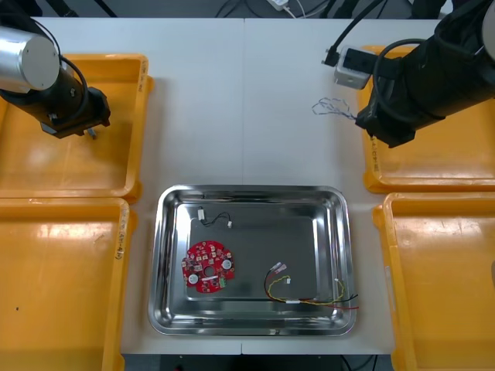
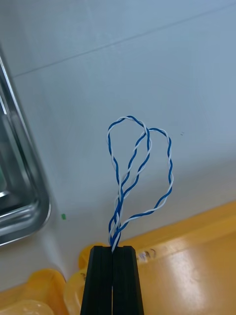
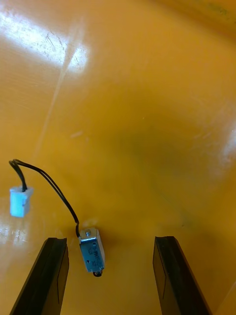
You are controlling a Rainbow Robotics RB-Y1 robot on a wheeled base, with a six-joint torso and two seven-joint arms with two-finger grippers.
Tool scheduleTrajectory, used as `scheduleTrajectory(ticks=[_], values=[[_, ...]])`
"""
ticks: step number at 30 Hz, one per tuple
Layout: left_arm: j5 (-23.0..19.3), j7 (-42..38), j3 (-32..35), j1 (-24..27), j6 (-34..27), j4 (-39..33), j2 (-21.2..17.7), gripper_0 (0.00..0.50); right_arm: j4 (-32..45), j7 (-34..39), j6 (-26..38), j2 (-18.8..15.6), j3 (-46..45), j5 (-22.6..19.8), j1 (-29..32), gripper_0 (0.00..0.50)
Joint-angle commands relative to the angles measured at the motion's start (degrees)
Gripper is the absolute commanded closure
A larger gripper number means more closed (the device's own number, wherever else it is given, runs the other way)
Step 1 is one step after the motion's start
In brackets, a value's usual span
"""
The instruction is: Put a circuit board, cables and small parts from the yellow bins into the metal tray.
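My right gripper is clenched on the blue-and-white cable. Its twisted loops stand out from the fingertips over the bare table, just beside the rim of the far right bin. My left gripper is released, its fingers spread wide over the floor of the far left bin. A metal part lies between them, closer to one finger than the other, and a thin black lead runs from it to a white plug. Between the bins sits the tray, shiny inside. It holds the red board left of centre, a short black cable just beyond the board toward the far rim, and a red-and-yellow cable curling into the near right corner, each apart from the others. The near left bin and near right bin flank the tray at the table's front edge.
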State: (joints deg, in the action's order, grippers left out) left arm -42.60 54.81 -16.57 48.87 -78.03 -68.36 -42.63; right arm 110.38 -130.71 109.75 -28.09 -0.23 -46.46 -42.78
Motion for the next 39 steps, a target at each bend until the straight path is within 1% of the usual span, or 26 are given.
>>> scheduleTrajectory(ticks=[1,2,5,10,17,22,23,24,25,26,32,39], values=[[-0.3,5.6,-0.4,-0.3,1.1,-0.6,0.6,0.0,3.7,1.8,0.2,0.7,3.8,-2.8,2.0,0.5],[-0.4,5.6,-0.4,-0.5,1.2,-0.6,0.7,0.0,3.8,1.8,0.2,0.8,4.8,-3.5,2.2,0.5],[-0.4,5.8,-0.4,-1.1,1.6,-0.6,0.6,0.0,4.8,1.9,0.2,0.8,7.9,-3.5,2.4,0.5],[-0.4,6.3,-0.4,-2.2,2.8,-0.6,0.7,0.0,6.8,2.2,0.2,1.1,12.4,-2.5,3.1,0.5],[-0.3,6.5,-0.4,-2.4,3.0,-0.6,0.6,0.0,6.8,2.3,0.2,3.7,16.7,-0.1,4.8,0.5],[-0.2,6.6,-0.4,-2.5,3.0,-0.6,0.6,0.0,6.8,2.3,0.2,3.8,19.5,1.2,6.7,0.5],[-0.2,6.7,-0.4,-2.5,3.0,-0.6,0.6,0.132,6.8,2.3,0.2,3.8,20.7,1.8,7.3,0.5],[-0.2,6.7,-0.5,-2.5,3.0,-0.6,0.6,0.464,6.8,2.3,0.2,3.8,21.1,2.3,7.5,0.5],[-0.2,6.7,-0.5,-2.5,3.0,-0.6,0.6,0.464,6.8,2.3,0.2,3.8,21.1,2.3,7.5,0.5],[0.1,6.8,-0.4,-2.5,3.0,-0.6,0.6,0.5,6.7,2.2,0.2,3.8,22.2,2.8,7.8,0.5],[-0.2,6.8,-0.4,-2.5,3.3,-0.6,0.6,0.5,4.9,2.3,-0.9,4.3,25.4,4.6,7.9,0.5],[0.3,7.0,-0.4,-2.5,3.3,-0.6,0.5,0.5,0.5,2.0,-4.0,6.2,26.2,7.2,7.9,0.5]])
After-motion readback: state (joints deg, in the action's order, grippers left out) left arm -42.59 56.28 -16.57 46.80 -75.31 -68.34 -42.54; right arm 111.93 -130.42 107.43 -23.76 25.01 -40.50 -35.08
